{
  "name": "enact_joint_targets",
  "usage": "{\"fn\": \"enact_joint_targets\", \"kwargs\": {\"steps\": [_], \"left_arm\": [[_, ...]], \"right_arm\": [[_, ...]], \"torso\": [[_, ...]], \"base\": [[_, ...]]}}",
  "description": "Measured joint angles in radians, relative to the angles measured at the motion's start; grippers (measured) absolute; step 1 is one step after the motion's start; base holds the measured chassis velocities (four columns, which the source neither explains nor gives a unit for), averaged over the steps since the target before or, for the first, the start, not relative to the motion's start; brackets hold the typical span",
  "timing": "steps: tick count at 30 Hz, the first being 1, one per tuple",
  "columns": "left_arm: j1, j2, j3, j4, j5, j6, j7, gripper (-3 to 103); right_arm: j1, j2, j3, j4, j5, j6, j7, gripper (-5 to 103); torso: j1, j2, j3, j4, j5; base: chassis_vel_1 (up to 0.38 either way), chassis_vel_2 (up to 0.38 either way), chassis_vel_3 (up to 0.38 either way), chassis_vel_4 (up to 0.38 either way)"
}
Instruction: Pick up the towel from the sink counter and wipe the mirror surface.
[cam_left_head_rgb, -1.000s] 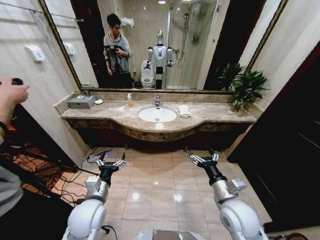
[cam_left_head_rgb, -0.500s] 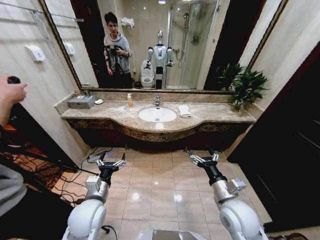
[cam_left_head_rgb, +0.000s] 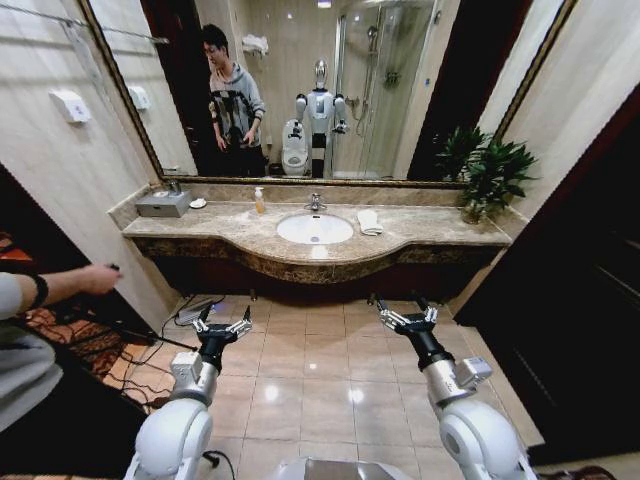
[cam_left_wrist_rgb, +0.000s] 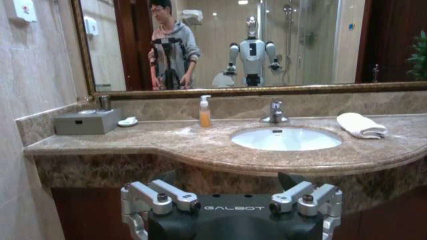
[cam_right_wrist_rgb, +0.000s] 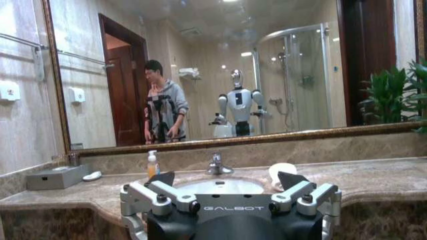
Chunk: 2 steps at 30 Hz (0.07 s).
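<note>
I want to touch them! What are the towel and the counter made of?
The towel looks like soft white terry cloth: its surface is fluffy and it lies folded. The sink counter looks like polished marble or similar stone: mottled brown-beige and shiny, though the pictures can't confirm that it is real stone.

The room is a bathroom with glossy beige wall tiles (cam_left_head_rgb: 75, 165) and a floor of shiny tan tiles (cam_left_head_rgb: 310, 375) that reflect the ceiling light. A green potted plant (cam_left_head_rgb: 490, 175) stands in the far right corner, a grey tissue box (cam_left_head_rgb: 162, 203) in the far left one, and a white dispenser (cam_left_head_rgb: 70, 105) hangs on the left wall. A dark wooden door (cam_left_head_rgb: 590, 280) closes the right side.
</note>
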Motion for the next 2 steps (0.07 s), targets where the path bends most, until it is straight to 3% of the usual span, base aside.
{"fn": "enact_joint_targets", "kwargs": {"steps": [2], "left_arm": [[0.0,0.0,0.0,0.0,0.0,0.0,0.0,100]], "right_arm": [[0.0,0.0,0.0,0.0,0.0,0.0,0.0,100]], "torso": [[0.0,0.0,0.0,0.0,0.0]], "base": [[0.0,0.0,0.0,0.0]]}}
